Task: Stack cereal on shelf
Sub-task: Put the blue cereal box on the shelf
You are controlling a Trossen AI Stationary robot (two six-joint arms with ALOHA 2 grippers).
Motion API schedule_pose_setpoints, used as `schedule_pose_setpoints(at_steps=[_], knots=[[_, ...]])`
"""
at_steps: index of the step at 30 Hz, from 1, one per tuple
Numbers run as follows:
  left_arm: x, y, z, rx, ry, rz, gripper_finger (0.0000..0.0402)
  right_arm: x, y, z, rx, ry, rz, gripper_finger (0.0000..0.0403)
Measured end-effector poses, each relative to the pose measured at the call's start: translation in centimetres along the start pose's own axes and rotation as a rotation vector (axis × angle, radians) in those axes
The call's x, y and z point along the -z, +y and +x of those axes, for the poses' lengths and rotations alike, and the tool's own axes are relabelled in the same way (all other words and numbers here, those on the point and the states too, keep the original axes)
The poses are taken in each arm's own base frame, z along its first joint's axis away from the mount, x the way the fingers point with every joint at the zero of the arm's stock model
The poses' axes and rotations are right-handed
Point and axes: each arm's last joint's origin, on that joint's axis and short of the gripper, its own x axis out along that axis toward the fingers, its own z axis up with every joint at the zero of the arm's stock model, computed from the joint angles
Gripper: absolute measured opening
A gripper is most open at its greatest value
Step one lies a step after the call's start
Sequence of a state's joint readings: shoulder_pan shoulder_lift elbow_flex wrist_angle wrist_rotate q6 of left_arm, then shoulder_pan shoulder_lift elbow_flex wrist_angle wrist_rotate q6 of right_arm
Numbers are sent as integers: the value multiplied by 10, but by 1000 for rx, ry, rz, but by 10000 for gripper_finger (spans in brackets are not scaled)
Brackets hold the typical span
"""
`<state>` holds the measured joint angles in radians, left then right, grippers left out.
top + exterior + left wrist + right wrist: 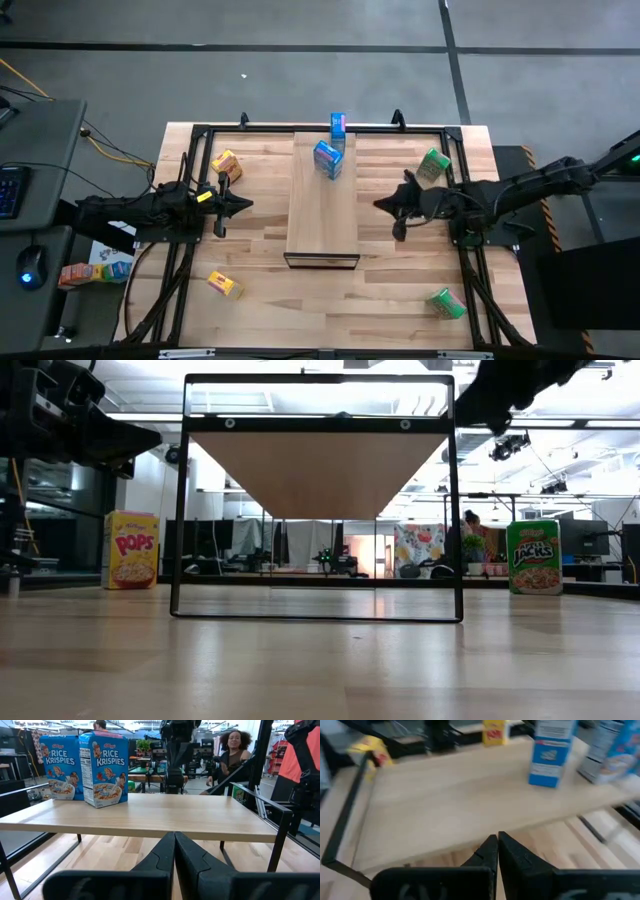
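Two blue cereal boxes [331, 150] stand at the far end of the shelf [322, 215]. Left hand [240, 205] and right hand [382, 205] flank the shelf, pinched shut, probably holding nothing.

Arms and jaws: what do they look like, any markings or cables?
Both arms are dark, jointed links. The left gripper has a yellow patch behind it; the right gripper shows none. Jaws are matte black, tapering to narrow tips. Black cables are discernible on the arms.
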<state>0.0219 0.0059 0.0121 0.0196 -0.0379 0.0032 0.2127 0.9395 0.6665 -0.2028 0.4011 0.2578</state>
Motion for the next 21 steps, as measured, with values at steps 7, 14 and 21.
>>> schedule_pose_setpoints(at_steps=[7, 14, 21], knots=[[0, 0, 0, 0, 0, 0, 3, 13, -11, 27, 70, -194, -90, 0], [0, 0, 0, 0, 0, 0, 3, -2, -24, 59, 150, -240, -70, 0], [0, 0, 0, 0, 0, 0, 3, -8, -29, 97, 209, -162, -85, 0]])
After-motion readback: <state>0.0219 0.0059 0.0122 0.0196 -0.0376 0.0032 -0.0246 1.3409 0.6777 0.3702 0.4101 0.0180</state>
